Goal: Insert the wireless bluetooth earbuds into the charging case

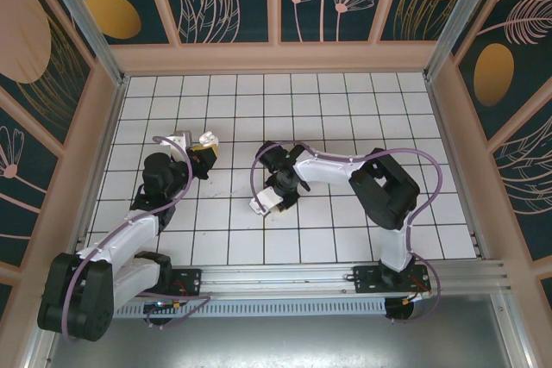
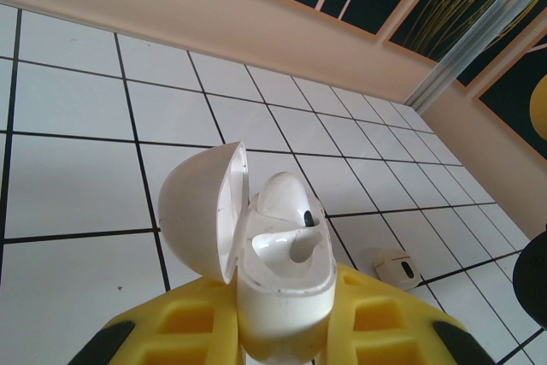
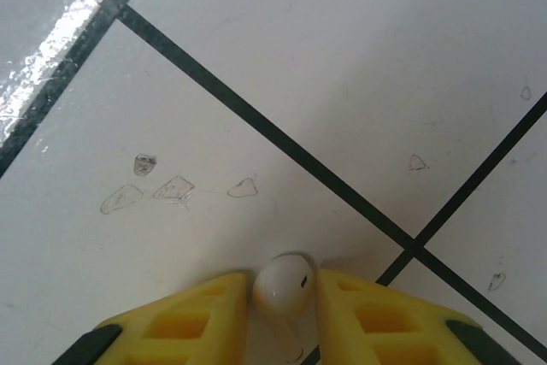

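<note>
**Left pincer** point(image 2: 282, 297). I am gripping the charging case point(image 2: 286, 254) by its lower body. My two yellow fingers point(image 2: 192, 318) are pressing in on either side of it, so the jaws are drawn tight on the case. The lid point(image 2: 201, 211) is standing open, swung back to the left of the case body as my left wrist camera sees it. Inside the case, at the end farthest from my fingers, a rounded pale form point(image 2: 286, 194) with a dark slit is sitting in a well. I cannot tell whether it is an earbud.

**Tiled table** point(image 2: 77, 185). It is lying below and beyond the case. A small pale piece point(image 2: 395, 267) with a dark spot is resting on a tile to the right of the case, apart from it. What it is I cannot tell.

**Right pincer** point(image 3: 286, 297). I am pinching an earbud point(image 3: 282, 284) between my fingertips. The jaws are standing only as wide as the bud, and both yellow pads point(image 3: 214, 314) appear to be touching it, one on each side. The bud's rounded head is pointing out past the tips, close over the white tile. In the top view, this pincer is working to the right of the case and nearer the arm bases than the case is, apart from it.
</note>
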